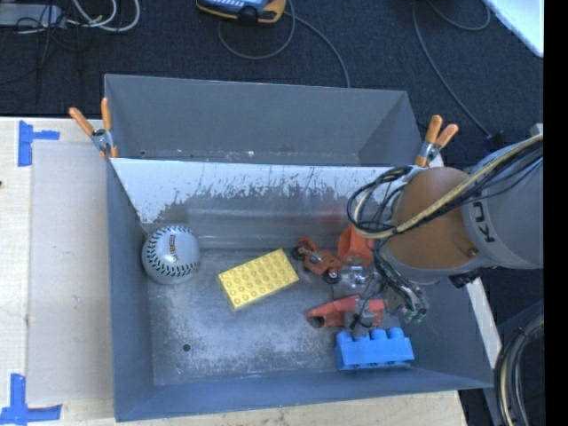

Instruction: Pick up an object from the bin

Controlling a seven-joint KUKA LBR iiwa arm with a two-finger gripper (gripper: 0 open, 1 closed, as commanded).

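My gripper (362, 291) is low in the bin's right part, just right of a red-orange toy with dark wheels. One of the gripper's own red fingers sticks out to the left, and its other red finger is just above it. The gripper's body sits between its red fingers. A blue toy brick (374, 348) with studs lies just below the gripper, near the front wall. A flat yellow studded plate (258, 278) lies left of the gripper, apart from it.
A grey-white ball with dark stitching (171, 254) rests at the bin's left wall. The arm, with its orange-brown cover and looped cables, reaches in over the right rim and hides the right side of the floor.
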